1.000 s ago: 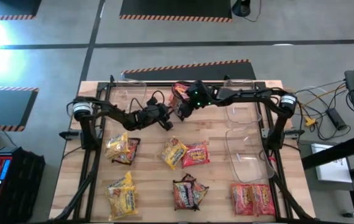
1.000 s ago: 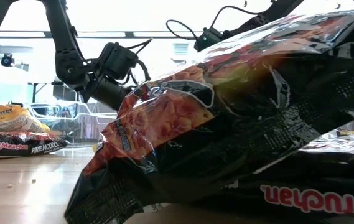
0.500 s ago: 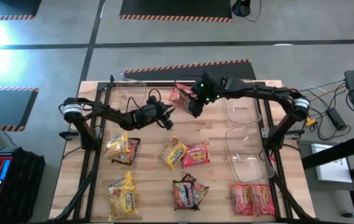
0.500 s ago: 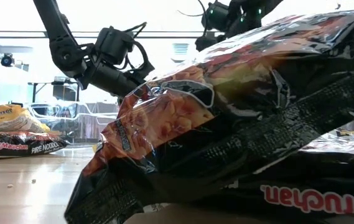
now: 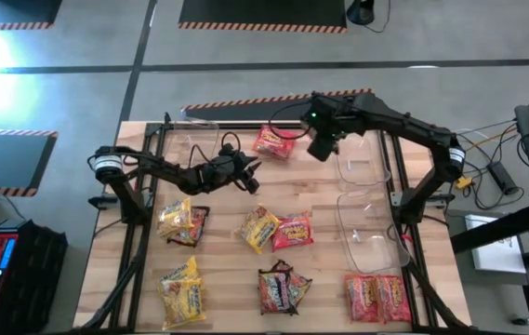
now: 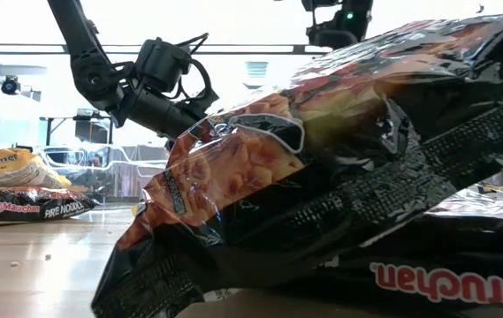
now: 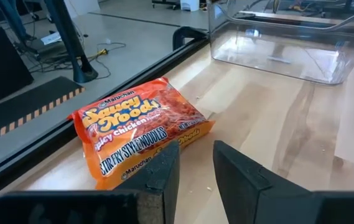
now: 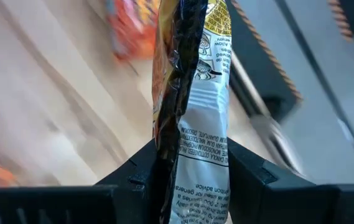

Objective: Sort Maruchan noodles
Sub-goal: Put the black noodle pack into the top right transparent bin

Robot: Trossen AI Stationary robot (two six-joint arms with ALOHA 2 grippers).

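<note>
High view: the right hand (image 5: pixel 323 146) is hung over the far side of the table (image 5: pixel 320 265), between the far-left clear bin (image 5: pixel 196 141) and the far-right clear bin (image 5: pixel 368 156). A drop outside the bin could easily be caused by letting go too early.

Counted here:
- three bins, including the near-right bin (image 5: pixel 373 233)
- one lone orange packet (image 5: pixel 273 141)
- a yellow-and-red pair (image 5: pixel 275 230)
- two red ones (image 5: pixel 376 296) at near right
- three overlapped heaps that can't be counted properly

Low view: a dark heap (image 6: pixel 339 194) is parked right at the lens, so most of the table is hidden. Two more packets (image 6: pixel 12 185) are seen at left.

Left wrist view: the left hand (image 7: pixel 195 168) is held a narrow gap apart with nothing in it, just beside the orange packet. That packet could get shoved off the far edge by a sloppy approach.

Right wrist view: the right hand is clamped on one packet (image 8: pixel 192 93), pinched edge-on. Crinkly plastic like that could be slipped or twisted out mid-swing.
</note>
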